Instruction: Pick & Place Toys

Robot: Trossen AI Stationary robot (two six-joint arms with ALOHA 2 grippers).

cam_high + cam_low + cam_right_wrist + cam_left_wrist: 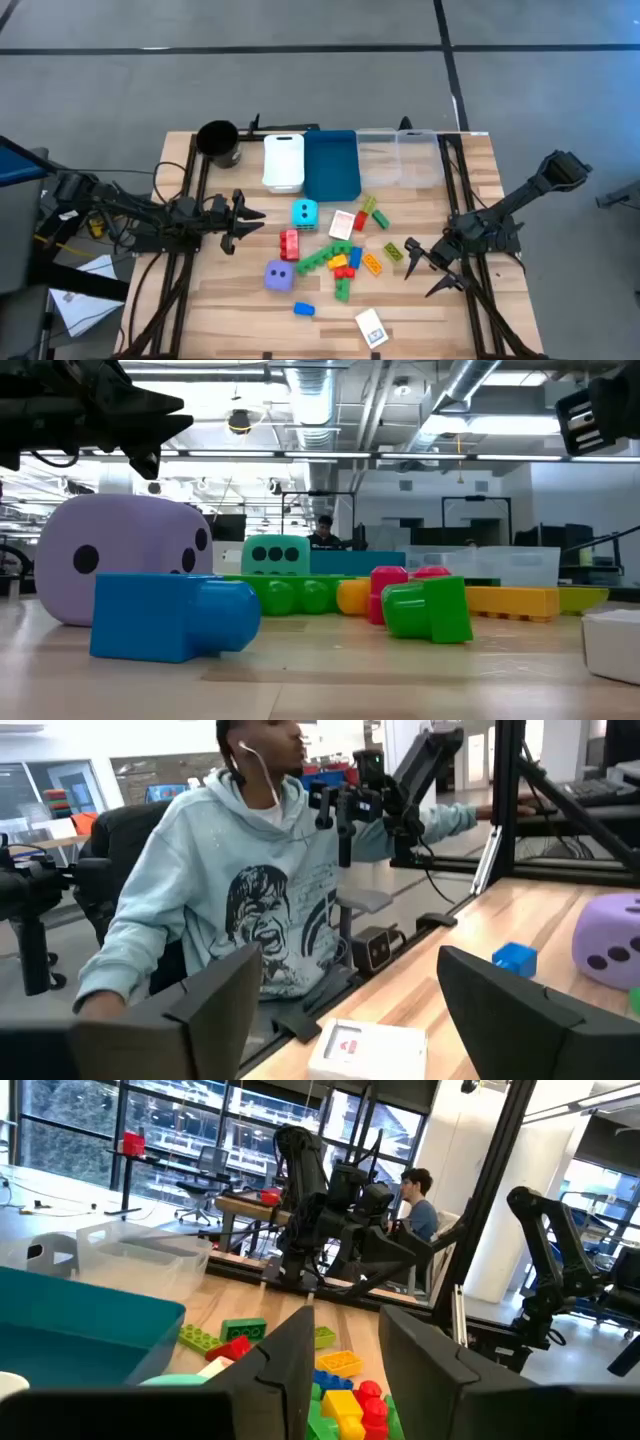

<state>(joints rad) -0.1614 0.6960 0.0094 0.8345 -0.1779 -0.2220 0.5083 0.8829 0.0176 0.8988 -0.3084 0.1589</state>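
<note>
Between the two arms, toys wait on the table (200, 300).
Right fingers (510, 1010) stand wide and empty beside the bricks (345, 262); left fingers (290, 1360) narrowly parted, empty, near the cyan die (304, 213). Centre one piece before closing.

The purple die (612, 938) is cut off by the right wrist picture's edge. In the low view, the white card (612, 645) is cropped, and bricks behind the green brick (428, 610) are partly hidden.
</note>
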